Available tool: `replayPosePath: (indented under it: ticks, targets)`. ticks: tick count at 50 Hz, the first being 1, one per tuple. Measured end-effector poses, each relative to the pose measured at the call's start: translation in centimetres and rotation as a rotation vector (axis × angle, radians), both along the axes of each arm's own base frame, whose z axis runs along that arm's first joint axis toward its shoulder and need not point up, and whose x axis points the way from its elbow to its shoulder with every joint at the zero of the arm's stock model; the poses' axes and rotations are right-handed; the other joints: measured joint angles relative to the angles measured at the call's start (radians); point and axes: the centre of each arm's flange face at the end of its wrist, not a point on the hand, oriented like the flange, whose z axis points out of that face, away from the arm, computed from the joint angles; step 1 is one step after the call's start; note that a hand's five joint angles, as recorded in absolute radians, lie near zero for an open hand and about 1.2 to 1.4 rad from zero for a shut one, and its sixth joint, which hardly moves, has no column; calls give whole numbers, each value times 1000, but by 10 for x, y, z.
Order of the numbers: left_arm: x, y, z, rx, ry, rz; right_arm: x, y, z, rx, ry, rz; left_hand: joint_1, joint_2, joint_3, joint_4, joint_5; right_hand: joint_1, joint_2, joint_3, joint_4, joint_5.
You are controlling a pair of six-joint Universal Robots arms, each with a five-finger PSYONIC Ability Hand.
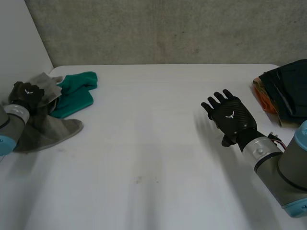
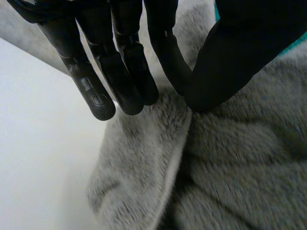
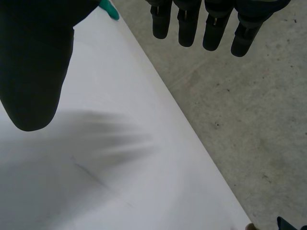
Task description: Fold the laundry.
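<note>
Left hand (image 1: 26,93) (image 2: 120,57): moves quickly over the laundry heap at the robot's left side of the table (image 1: 144,143).
- Fingers (image 2: 100,96) are nearly straight and held close together, with their tips down on the grey cloth (image 1: 48,127) (image 2: 230,167).
- The thumb (image 2: 225,62) closes in against the nearest finger. A raised fold of the grey cloth, with its hem running away from that spot, is pinched between the two.
- The remaining fingertips lie at the cloth's edge, with bare table (image 2: 38,158) just beyond them.

Grey cloth: fleecy and crumpled. Part of it is under the left palm and part spreads out flat on the table toward the wrist side.

Green cloth (image 1: 76,93): bunched up, touching the grey cloth on the far side of the left fingertips.

Right hand (image 1: 232,117) (image 3: 33,62): held above bare table (image 3: 96,182), palm down, holding nothing.
- Fingers (image 3: 187,24) are straight and spread wide, with the thumb set well apart from them.
- In the right wrist view the table edge and the concrete wall (image 3: 240,120) lie beyond the fingertips. A sliver of the green cloth (image 3: 110,10) shows beside the thumb.

Dark pile of clothes (image 1: 288,88): at the table's right edge, off to the outer side of the right hand and well apart from it. An orange piece (image 1: 264,98) shows at its near side.
</note>
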Motion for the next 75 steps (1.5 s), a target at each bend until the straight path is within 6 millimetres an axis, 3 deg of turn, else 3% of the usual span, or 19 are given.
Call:
replayPosePath:
  ticks: [4,7,8,12,19,22,25,28,31,38,45,48,49,50,51,58,63,70,75]
  targets:
    - [-17,5,17,-50,19,-31,0,-1,2,-4,-3,-4,0,13,16,15,0,0,0,0,0,0]
    - [-58,29,65,-152,93,-119,-1,-3,5,-15,-7,-21,0,13,16,16,0,0,0,0,0,0]
    - [-58,29,65,-152,93,-119,-1,-3,5,-15,-7,-21,0,13,16,16,0,0,0,0,0,0]
    - [-108,75,132,-260,280,-256,-4,-6,10,-29,-10,-54,0,13,17,16,0,0,0,0,0,0]
    - [-136,114,186,-283,564,-385,-8,-9,12,-33,-13,-87,0,13,17,16,0,0,0,0,0,0]
    - [-139,114,188,-270,597,-394,-12,-11,11,-30,-13,-100,-146,-134,-130,-111,-124,0,0,0,0,0]
    - [-135,99,172,-242,562,-353,-16,-14,10,-28,-11,-110,-798,-714,-700,-715,-697,0,0,0,0,0]
    - [-124,83,154,-224,497,-289,-17,-14,10,-28,-11,-112,-843,-794,-779,-798,-769,0,0,0,0,0]
    - [-88,50,115,-186,347,-141,-17,-15,10,-28,-11,-112,-870,-884,-874,-890,-859,0,0,0,0,0]
    - [-12,8,41,-74,150,66,-16,-16,10,-28,-11,-108,-870,-886,-874,-890,-862,0,0,0,0,0]
    - [20,-7,8,-26,132,116,-15,-15,9,-25,-10,-105,-870,-886,-874,-890,-861,0,0,0,0,0]
    - [27,-12,-2,-17,140,109,-15,-16,8,-26,-9,-106,-719,-738,-731,-740,-697,0,0,0,0,0]
    - [28,-13,-4,-16,143,101,-15,-16,8,-26,-8,-107,-422,-453,-469,-476,-444,0,0,0,0,0]
    - [28,-14,-4,-16,145,96,-15,-16,8,-26,-8,-108,-400,-432,-447,-454,-423,0,0,0,0,0]
    - [27,-15,-5,-18,148,86,-15,-16,8,-27,-7,-109,-176,-188,-186,-192,-179,0,0,0,0,0]
    - [11,-10,7,-54,154,42,-16,-16,8,-28,-4,-114,-109,11,6,16,-11,0,0,0,0,0]
    - [-22,8,47,-143,186,-9,-16,-16,8,-28,-5,-117,-109,12,6,16,-11,0,0,0,0,0]
    - [-88,62,129,-273,380,-175,-17,-17,9,-30,-6,-121,-78,14,13,16,-11,0,0,0,0,0]
    - [-152,127,176,-279,602,-402,-21,-21,13,-43,-11,-156,-61,16,16,16,16,0,0,0,0,0]
